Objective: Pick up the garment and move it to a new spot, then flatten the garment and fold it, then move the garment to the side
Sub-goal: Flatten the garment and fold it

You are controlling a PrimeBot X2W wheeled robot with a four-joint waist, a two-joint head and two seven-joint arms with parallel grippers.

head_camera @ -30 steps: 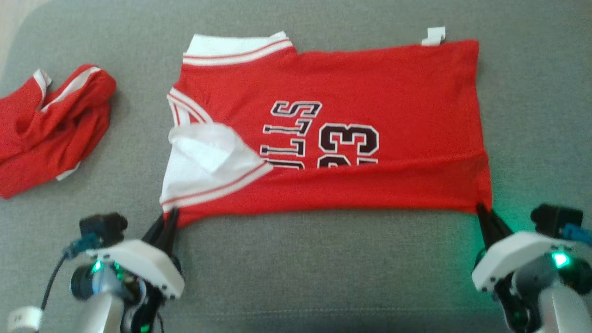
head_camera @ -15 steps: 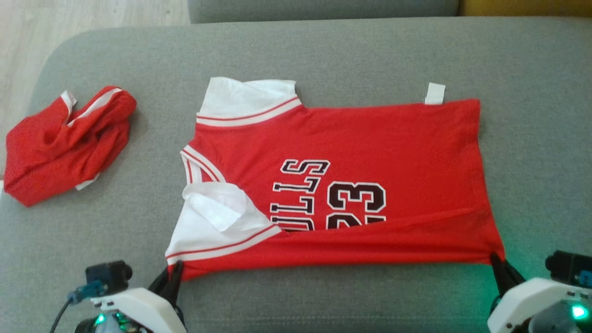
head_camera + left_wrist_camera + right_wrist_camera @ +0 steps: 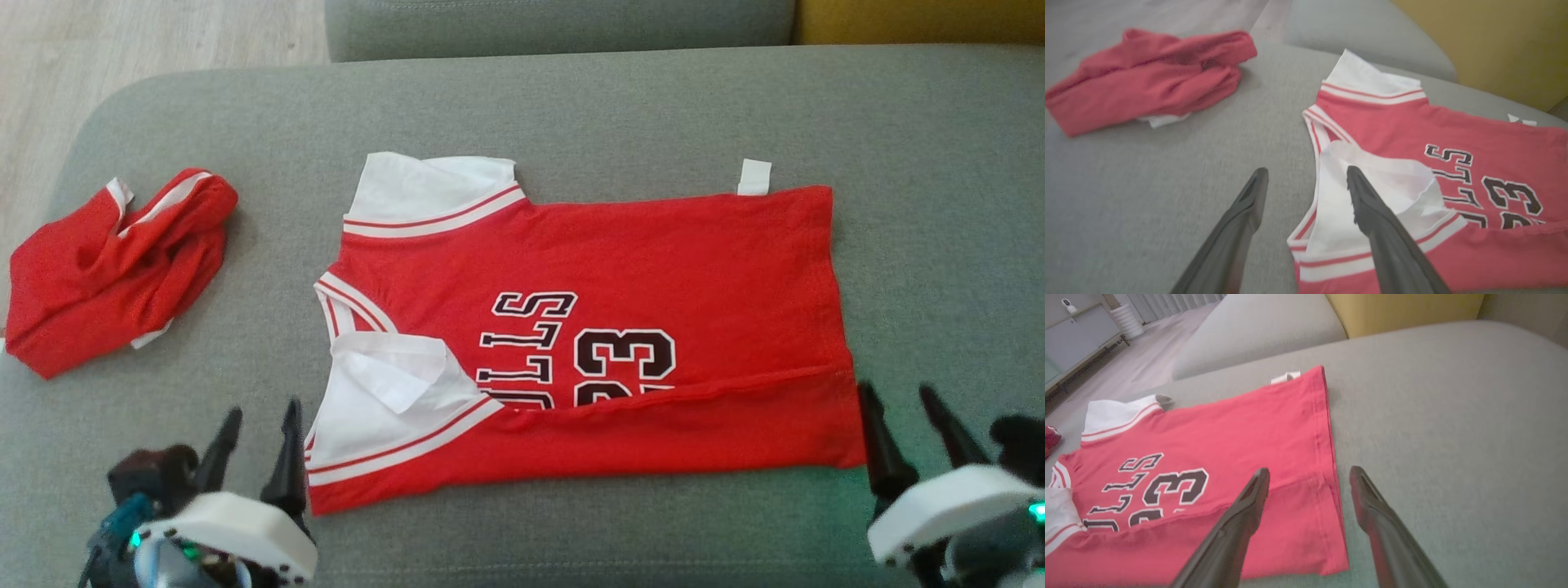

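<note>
A red basketball jersey (image 3: 620, 269) with white trim and dark "23" lettering lies spread on the grey cushion (image 3: 571, 106), its near long edge folded over the print. Its white shoulder end points left (image 3: 1367, 212); the hem is at the right (image 3: 1327, 437). My left gripper (image 3: 260, 416) stands open just left of the jersey's near left corner, holding nothing. My right gripper (image 3: 902, 400) stands open beside the near right corner, also holding nothing. Both wrist views show parted fingers (image 3: 1249, 204) (image 3: 1249, 502) above the cloth edge.
A second red garment (image 3: 114, 261) lies crumpled at the cushion's left end (image 3: 1151, 77). Pale wood floor (image 3: 147, 41) lies beyond the rounded left edge. Another grey cushion (image 3: 555, 24) and a yellow one (image 3: 922, 20) sit behind.
Both grippers, shut on the jersey's near corners before, have opened and let go. The folded near edge now lies flat on the jersey. The head camera tilted, so the picture shifted.
</note>
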